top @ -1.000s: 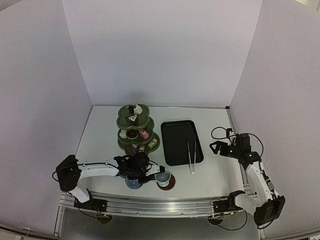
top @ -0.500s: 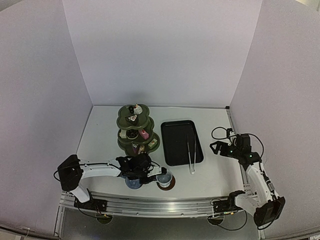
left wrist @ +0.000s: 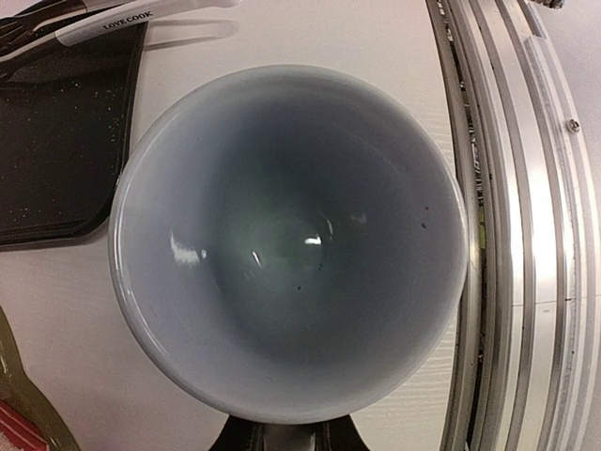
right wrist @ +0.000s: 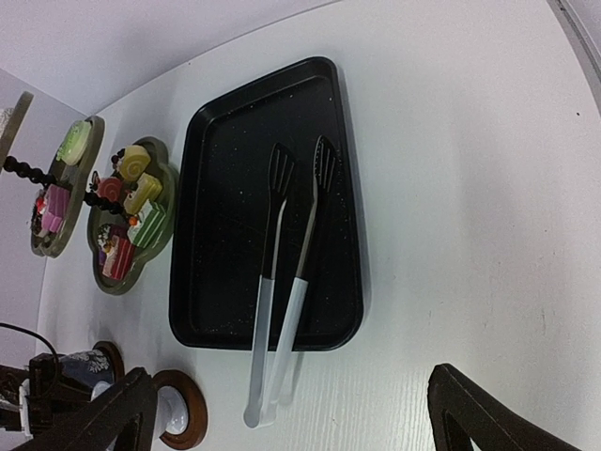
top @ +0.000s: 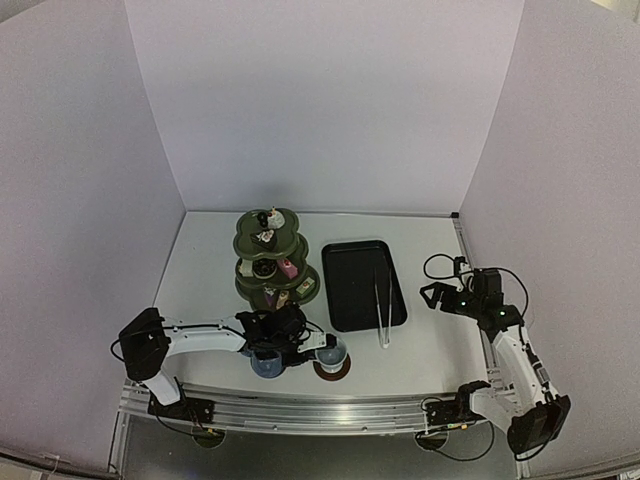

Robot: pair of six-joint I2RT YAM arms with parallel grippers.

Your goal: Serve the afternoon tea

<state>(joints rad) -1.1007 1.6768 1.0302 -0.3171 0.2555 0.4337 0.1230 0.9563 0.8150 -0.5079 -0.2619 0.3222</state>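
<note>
My left end effector (top: pixel 310 347) is pressed together on the handle of the pale cup (top: pixel 328 353). It sits low in the overhead view, left of centre. In the left wrist view the cup (left wrist: pixel 286 244) fills almost the whole frame, mouth toward the camera, with my fingers (left wrist: pixel 282 437) meeting its handle at the bottom. From overhead the cup sits over a brown saucer (top: pixel 334 368); I cannot tell whether it touches it. Just left of that, partly under my left arm, is the blue cup (top: pixel 265 364).

The stand (top: pixel 270 262) is above the cups, near the frame's middle, with small cakes (right wrist: pixel 136 164) on its tiers. To its right lies the tray (top: pixel 362 285), and the tongs (top: pixel 384 300) rest along its right side, handles hanging over the lower edge onto the surface (top: pixel 440 340).

My right end effector (top: pixel 430 295) is spread wide and holds nothing, at the right of the overhead view, well apart from the tray. Its own camera shows both fingers (right wrist: pixel 488 413) along the bottom edge.
</note>
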